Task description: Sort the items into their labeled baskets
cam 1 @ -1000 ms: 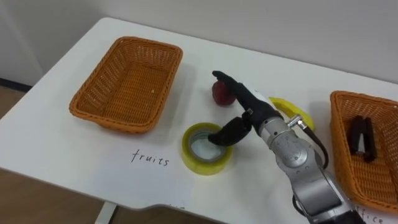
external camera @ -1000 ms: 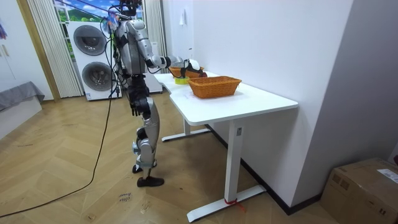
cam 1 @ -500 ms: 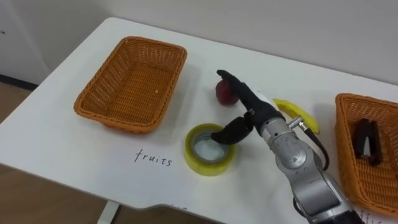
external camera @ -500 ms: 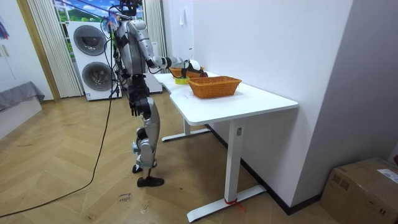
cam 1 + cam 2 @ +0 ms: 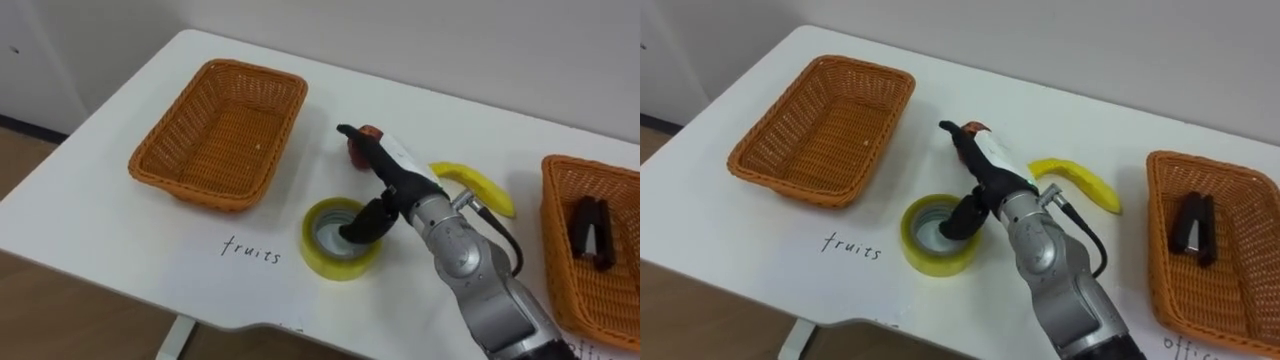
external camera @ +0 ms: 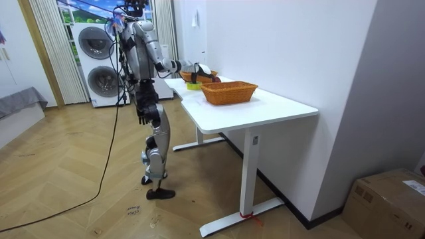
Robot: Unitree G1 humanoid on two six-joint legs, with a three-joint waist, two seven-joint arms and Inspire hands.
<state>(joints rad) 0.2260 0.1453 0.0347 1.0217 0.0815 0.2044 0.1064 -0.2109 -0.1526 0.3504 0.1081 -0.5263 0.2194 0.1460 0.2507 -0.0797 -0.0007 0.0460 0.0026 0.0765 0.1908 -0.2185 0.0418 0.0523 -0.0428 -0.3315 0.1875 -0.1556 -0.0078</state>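
In the left eye view, start from the yellow tape roll point(image 5: 335, 266) lying flat near the front edge of the white table point(image 5: 100, 220). At its 10 o'clock you have the empty orange wicker basket point(image 5: 185, 188). At 12 o'clock sits a small red apple point(image 5: 356, 152), at 2 o'clock a yellow banana point(image 5: 480, 185), and at 3 o'clock the second orange wicker basket point(image 5: 558, 240), with a black stapler point(image 5: 588, 232) lying inside. Your right hand point(image 5: 398, 175) hangs over the roll and the apple. Its fingers are stretched straight toward the upper left and its thumb points down into the roll's hole. It is released and holds nothing.

In the room view, the robot stands upright at the table's long side with its right arm out over the top. Its left hand point(image 6: 143, 114) hangs by the hip.

In the right eye view, the thumb tip sits inside the roll's ring. You cannot tell whether it touches the inner wall. The fingers lie above the apple, not around it.

By my reading you are roughly a quarter done. The stapler is sorted. The tape roll has yet to go to the 3 o'clock basket, and the apple and banana to the empty one.
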